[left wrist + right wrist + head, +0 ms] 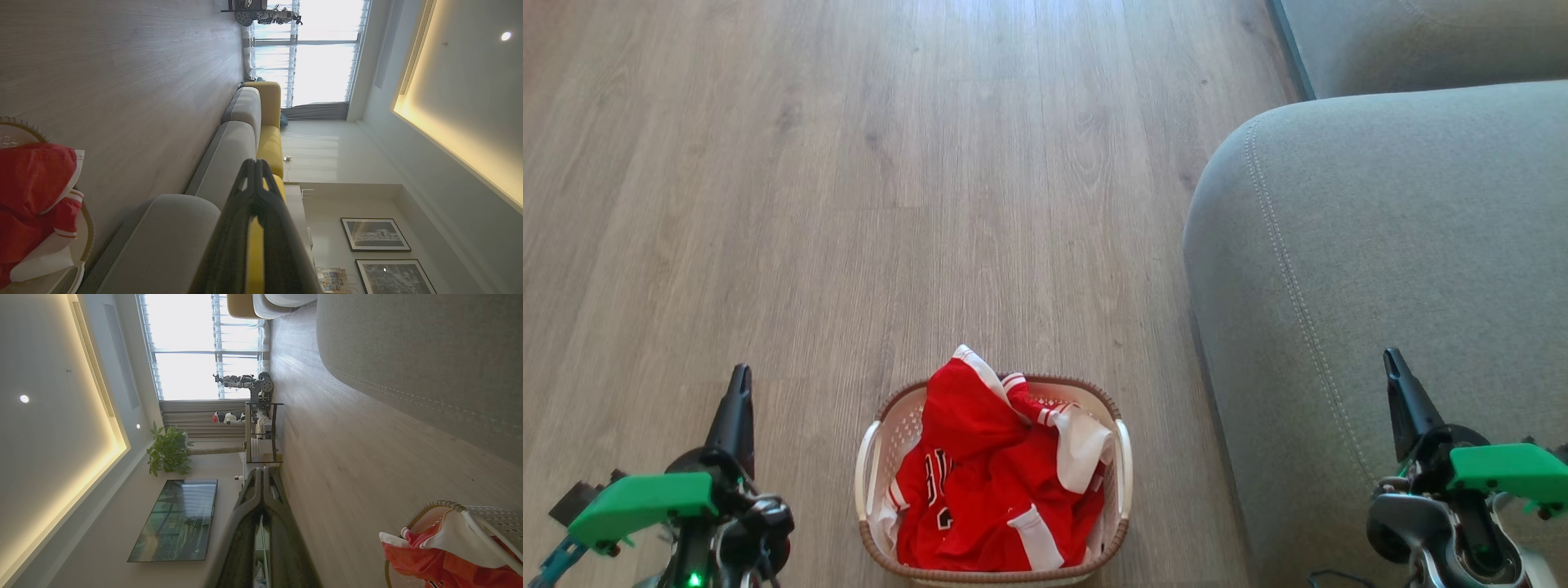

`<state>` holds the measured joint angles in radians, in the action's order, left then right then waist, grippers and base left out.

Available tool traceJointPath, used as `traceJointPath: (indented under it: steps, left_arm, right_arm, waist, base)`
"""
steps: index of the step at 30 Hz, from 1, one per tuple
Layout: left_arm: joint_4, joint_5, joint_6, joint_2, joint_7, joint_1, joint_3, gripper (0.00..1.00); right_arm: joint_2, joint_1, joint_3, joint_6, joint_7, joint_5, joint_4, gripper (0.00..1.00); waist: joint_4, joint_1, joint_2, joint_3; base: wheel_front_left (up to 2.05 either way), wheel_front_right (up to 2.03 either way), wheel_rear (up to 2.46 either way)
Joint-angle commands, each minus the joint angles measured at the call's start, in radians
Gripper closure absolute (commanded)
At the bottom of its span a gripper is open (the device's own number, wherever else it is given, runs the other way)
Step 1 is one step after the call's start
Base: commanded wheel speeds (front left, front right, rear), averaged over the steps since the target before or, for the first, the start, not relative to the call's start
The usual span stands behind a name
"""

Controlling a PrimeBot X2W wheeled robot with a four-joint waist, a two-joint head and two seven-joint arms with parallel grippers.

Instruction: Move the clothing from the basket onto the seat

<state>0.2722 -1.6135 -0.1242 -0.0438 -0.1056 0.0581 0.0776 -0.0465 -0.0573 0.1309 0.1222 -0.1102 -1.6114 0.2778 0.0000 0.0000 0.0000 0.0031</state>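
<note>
Red clothing (988,482) with white trim lies heaped in the white basket (869,465) on the floor at the bottom centre of the head view. The grey seat (1380,269) fills the right side, just right of the basket. My left gripper (740,374) stands shut and empty to the basket's left. My right gripper (1390,356) is shut and empty over the seat's front part. The left wrist view has the clothing (32,196) at its left edge and shut fingertips (255,163). The right wrist view has the basket (486,522) at its lower right and its shut gripper (262,469).
Bare wooden floor (890,180) spreads ahead and to the left of the basket. A second grey cushion (1421,41) lies beyond the seat. Farther off stand a wall television (175,520), a potted plant (167,453) and a small shelf table (261,433) by the window.
</note>
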Motion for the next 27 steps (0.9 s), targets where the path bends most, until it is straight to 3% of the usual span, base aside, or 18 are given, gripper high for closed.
traceJointPath:
  steps: [1, 27]
  left_arm:
    - [-0.027, 0.005, -0.007, -0.006, -0.008, 0.05, 0.037, 1.0]
    - [-0.027, 0.005, -0.007, -0.006, -0.008, 0.05, 0.036, 1.0]
  right_arm:
    - [-0.004, -0.051, -0.017, 0.008, -0.003, 0.003, -0.033, 1.0]
    - [-0.004, -0.051, -0.017, 0.008, -0.003, 0.003, -0.033, 1.0]
  waist:
    - [0.0, 0.0, 0.0, 0.0]
    - [0.0, 0.0, 0.0, 0.0]
  base:
    - [0.0, 0.0, 0.0]
    - [0.0, 0.0, 0.0]
